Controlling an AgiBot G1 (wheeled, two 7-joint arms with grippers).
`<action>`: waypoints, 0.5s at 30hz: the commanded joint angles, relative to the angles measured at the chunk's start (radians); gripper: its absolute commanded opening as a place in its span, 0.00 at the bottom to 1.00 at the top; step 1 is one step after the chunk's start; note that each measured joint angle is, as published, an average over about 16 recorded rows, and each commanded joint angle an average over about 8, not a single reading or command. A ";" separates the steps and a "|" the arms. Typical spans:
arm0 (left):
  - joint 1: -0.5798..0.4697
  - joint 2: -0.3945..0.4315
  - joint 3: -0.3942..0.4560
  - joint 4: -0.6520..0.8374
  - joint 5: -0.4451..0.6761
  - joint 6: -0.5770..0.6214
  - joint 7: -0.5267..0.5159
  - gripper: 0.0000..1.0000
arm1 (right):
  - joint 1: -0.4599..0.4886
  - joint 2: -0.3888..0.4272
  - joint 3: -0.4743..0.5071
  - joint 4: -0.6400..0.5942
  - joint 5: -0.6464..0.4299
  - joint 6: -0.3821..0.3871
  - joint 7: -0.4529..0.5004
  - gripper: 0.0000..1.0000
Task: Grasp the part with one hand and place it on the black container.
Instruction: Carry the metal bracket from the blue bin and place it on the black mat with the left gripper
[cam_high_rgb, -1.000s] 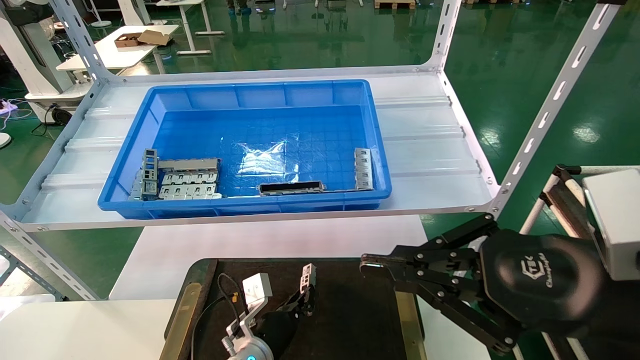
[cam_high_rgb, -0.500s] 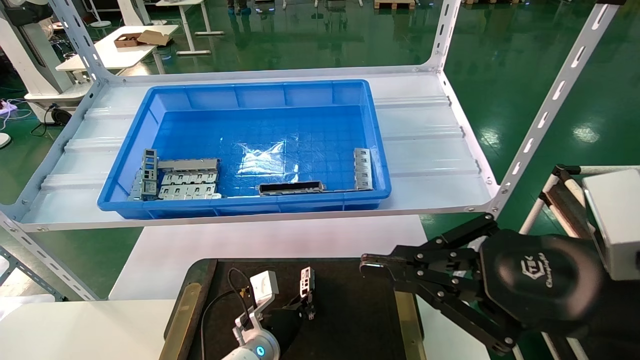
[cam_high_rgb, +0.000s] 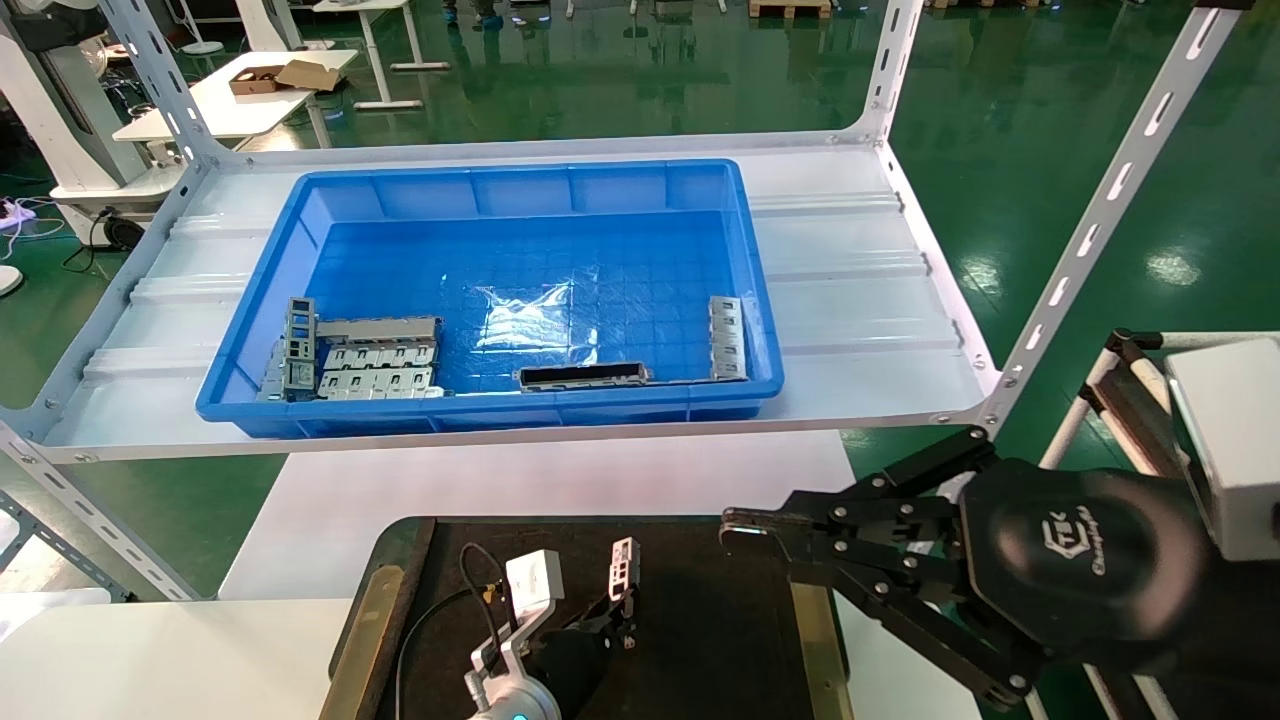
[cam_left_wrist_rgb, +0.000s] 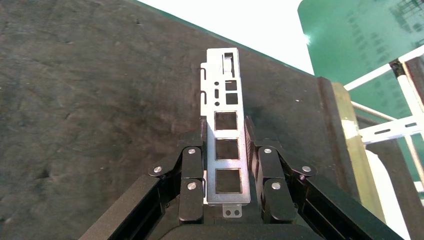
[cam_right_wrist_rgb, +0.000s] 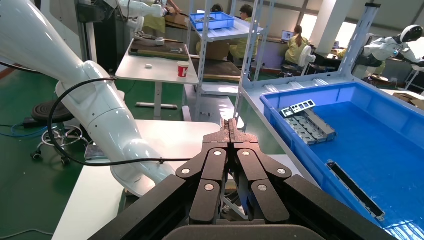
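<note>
Left gripper (cam_left_wrist_rgb: 227, 167) clamped on the part (cam_left_wrist_rgb: 224, 135), over the black container (cam_high_rgb: 700, 620) | shifted slightly toward the tray's middle since a second ago, part upright | release pending | right gripper (cam_right_wrist_rgb: 231, 131) closed, parked right
</note>
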 joint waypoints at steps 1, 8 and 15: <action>0.003 0.001 0.000 -0.002 0.002 -0.009 0.001 0.50 | 0.000 0.000 0.000 0.000 0.000 0.000 0.000 0.54; 0.010 0.008 0.001 0.019 0.004 0.000 -0.002 0.66 | 0.000 0.000 0.000 0.000 0.000 0.000 0.000 0.80; 0.016 0.005 -0.003 0.023 0.015 0.017 -0.009 1.00 | 0.000 0.000 -0.001 0.000 0.001 0.000 0.000 1.00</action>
